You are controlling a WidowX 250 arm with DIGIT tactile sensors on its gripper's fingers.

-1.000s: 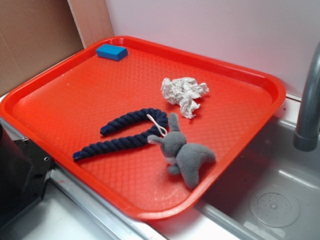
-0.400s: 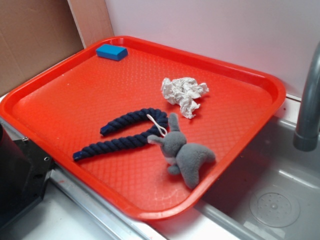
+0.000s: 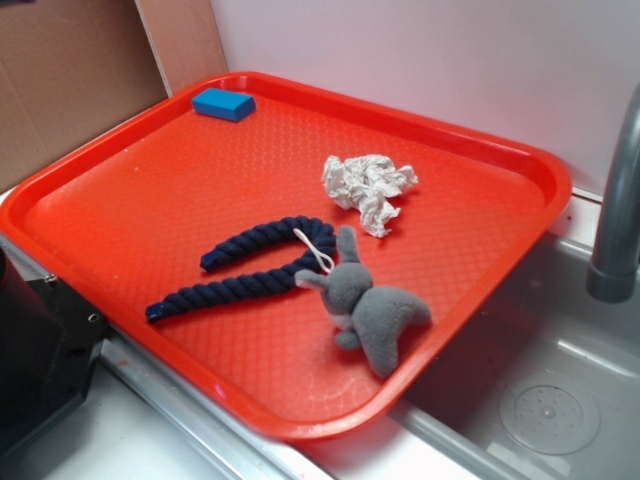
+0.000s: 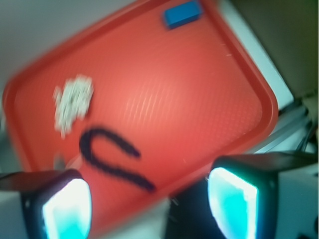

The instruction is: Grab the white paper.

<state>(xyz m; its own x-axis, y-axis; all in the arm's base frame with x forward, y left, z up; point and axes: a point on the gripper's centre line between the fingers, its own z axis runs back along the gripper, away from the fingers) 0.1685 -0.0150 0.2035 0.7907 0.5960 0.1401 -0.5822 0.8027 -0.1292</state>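
The white paper (image 3: 367,187) is a crumpled wad lying on the red tray (image 3: 90,170), right of its middle. In the wrist view it shows blurred at the tray's left side (image 4: 74,101). My gripper (image 4: 149,206) is open and empty, with its two glowing pads wide apart. It hovers high up, far from the paper. The gripper itself is out of the exterior view.
A dark blue rope (image 3: 250,265) with a thin white string loop (image 3: 316,250) lies mid-tray, a grey plush toy (image 3: 372,312) beside it. A blue block (image 3: 223,103) sits at the tray's far corner. A faucet (image 3: 617,200) and sink (image 3: 540,400) are at right.
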